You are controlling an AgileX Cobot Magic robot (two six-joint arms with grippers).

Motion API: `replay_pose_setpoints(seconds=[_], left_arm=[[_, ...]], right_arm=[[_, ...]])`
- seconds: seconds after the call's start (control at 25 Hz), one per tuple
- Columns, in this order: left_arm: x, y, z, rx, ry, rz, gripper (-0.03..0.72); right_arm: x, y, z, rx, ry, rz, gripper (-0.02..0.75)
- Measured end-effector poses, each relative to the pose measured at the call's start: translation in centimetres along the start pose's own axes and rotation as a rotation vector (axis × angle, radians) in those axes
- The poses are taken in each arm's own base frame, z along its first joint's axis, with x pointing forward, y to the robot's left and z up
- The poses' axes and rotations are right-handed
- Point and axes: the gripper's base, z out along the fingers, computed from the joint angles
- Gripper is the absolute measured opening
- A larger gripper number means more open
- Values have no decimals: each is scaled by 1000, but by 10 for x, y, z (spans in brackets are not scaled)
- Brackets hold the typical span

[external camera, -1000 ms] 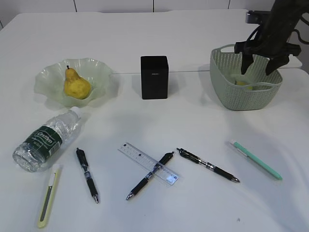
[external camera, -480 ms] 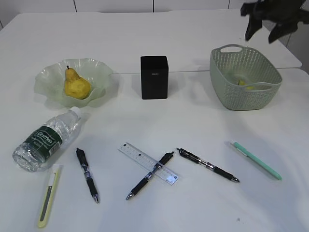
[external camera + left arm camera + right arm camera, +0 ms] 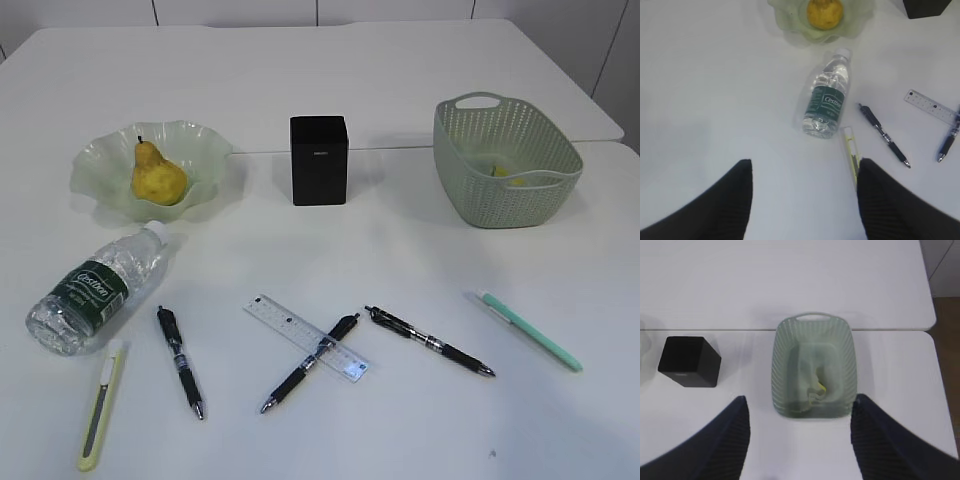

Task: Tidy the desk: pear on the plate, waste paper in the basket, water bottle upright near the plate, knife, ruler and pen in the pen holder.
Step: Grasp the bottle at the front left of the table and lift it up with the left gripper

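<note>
A yellow pear (image 3: 157,177) sits on the pale green wavy plate (image 3: 100,165). Crumpled waste paper (image 3: 815,385) lies inside the green basket (image 3: 455,150). The water bottle (image 3: 95,288) lies on its side below the plate. A yellow utility knife (image 3: 100,403), a clear ruler (image 3: 290,325) with a black pen (image 3: 308,362) across it, two more black pens (image 3: 181,361) (image 3: 430,341) and a teal pen (image 3: 529,330) lie on the table. The black pen holder (image 3: 319,160) stands at centre. My left gripper (image 3: 802,197) is open high above the bottle and knife. My right gripper (image 3: 797,440) is open high above the basket.
The white table's far edge runs behind the basket and holder. A second table section meets it in a seam (image 3: 400,148) across the middle. Neither arm shows in the exterior view.
My right arm has lifted out of the basket, up and out of the exterior view. The paper stays in the basket. Nothing else has moved.
</note>
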Motion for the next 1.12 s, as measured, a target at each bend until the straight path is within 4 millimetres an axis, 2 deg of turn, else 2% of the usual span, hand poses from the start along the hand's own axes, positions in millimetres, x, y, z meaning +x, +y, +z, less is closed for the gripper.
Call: replay_pose_setpoints(seconds=[0.16,0.28,0.36,0.48,0.56,0.68,0.8,0.92,1.0,1.12], left_arm=[[0,-1,-1,12,-1,-4,462],[1,-1,-2,16,-5,-5,462],[1,-2,-2,26,-5,-8,462],[1,-5,-2,56,-2,-18,462],[1,-7,-2,82,0,-26,462],[2,-10,-3,114,2,-33,462],[0,-11,0,124,11,-7,466],[-5,-16,14,136,56,39,509],[-11,-20,33,142,113,60,557],[-20,-28,77,125,242,99,589]], right_arm=[[43,1,-38,20,32,-8,498],[88,0,-55,48,-1,-23,498],[128,-1,-62,70,-33,-36,498],[190,-2,-60,85,-61,-53,498],[231,-3,-48,95,-39,-78,498],[278,-2,-35,94,-5,-109,498],[309,-2,-28,90,32,-117,498],[322,-3,-29,91,58,-85,498],[323,-3,-32,93,56,-70,498],[326,-3,-33,95,77,-44,498]])
